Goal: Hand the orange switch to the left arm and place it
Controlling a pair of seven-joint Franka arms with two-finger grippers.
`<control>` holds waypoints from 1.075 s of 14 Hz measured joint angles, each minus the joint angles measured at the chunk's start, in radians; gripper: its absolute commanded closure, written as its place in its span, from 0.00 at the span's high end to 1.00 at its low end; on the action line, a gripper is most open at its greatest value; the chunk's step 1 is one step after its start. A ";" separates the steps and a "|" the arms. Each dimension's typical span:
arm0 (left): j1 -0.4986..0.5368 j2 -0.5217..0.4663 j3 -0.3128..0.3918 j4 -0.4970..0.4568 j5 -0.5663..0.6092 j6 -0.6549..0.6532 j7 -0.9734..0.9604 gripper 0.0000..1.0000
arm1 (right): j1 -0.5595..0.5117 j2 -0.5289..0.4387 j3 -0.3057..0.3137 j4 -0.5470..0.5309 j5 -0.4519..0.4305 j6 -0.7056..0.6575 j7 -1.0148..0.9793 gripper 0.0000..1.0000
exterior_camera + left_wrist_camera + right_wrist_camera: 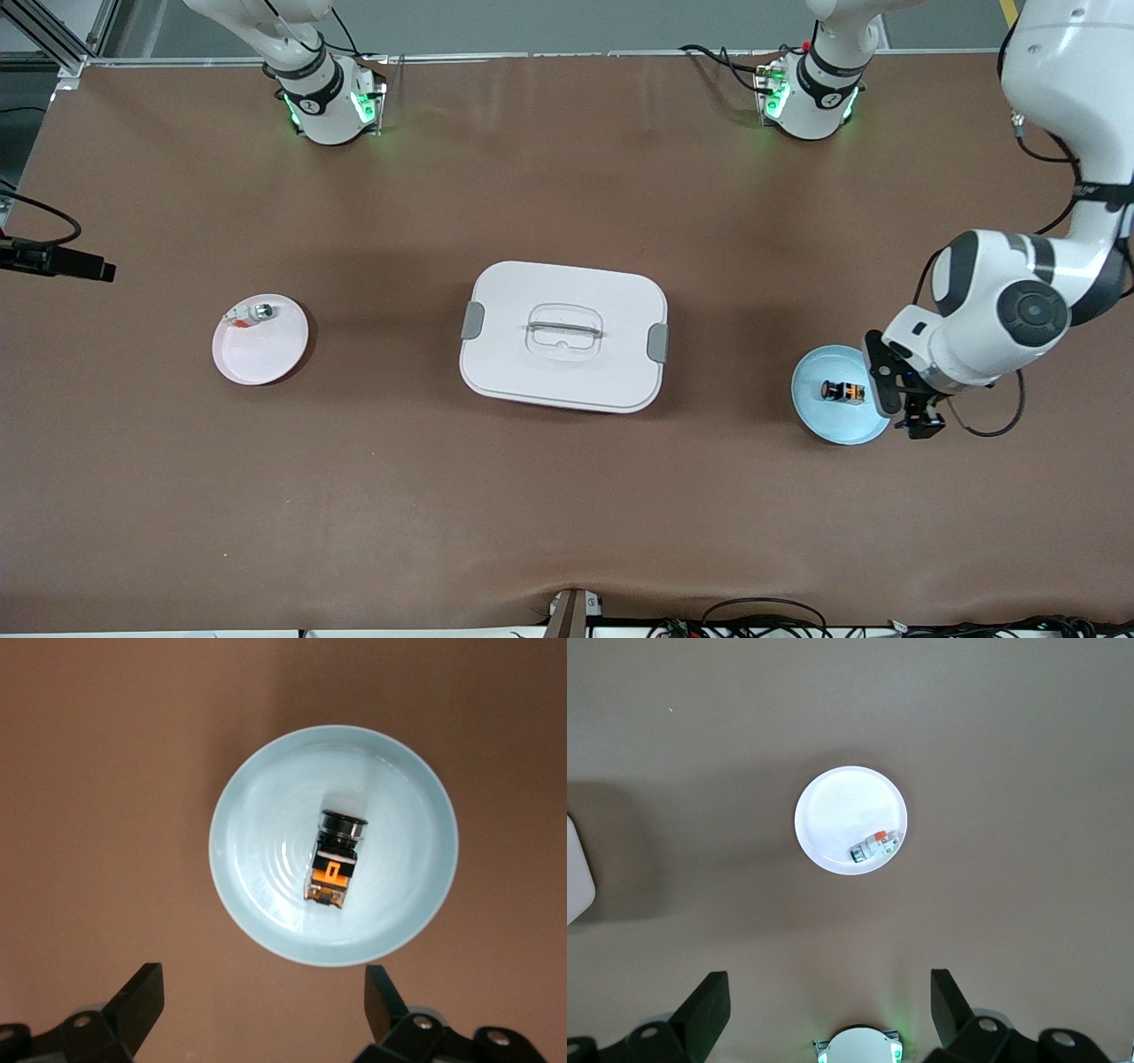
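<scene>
The orange switch [842,391] lies on its side in a light blue plate [819,416] at the left arm's end of the table. In the left wrist view the switch [335,859] rests in the middle of the plate [257,895]. My left gripper [905,406] hangs open and empty over the table just beside the plate's rim, and its jaws [263,1010] stand wide apart. My right gripper [828,1010] is open and empty, high above the table near its own base; it shows at the left edge of the front view. The white box [563,335] stands closed at the table's middle.
A pink plate [266,354] at the right arm's end holds a small silver-white part with an orange spot [254,312]; the right wrist view shows both [833,824]. My black right gripper juts in at that end's edge. The arm bases [328,102] stand along the top.
</scene>
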 measured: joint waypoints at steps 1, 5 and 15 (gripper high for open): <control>0.000 -0.021 -0.003 0.024 -0.025 -0.047 -0.018 1.00 | 0.000 -0.006 0.000 -0.003 0.000 0.000 0.001 1.00; 0.049 -0.062 0.001 0.126 -0.198 -0.181 -0.101 1.00 | -0.008 -0.044 -0.003 -0.057 0.000 0.059 0.003 1.00; 0.120 -0.099 -0.027 0.360 -0.320 -0.407 -0.615 1.00 | -0.009 -0.199 0.015 -0.223 0.001 0.153 0.003 1.00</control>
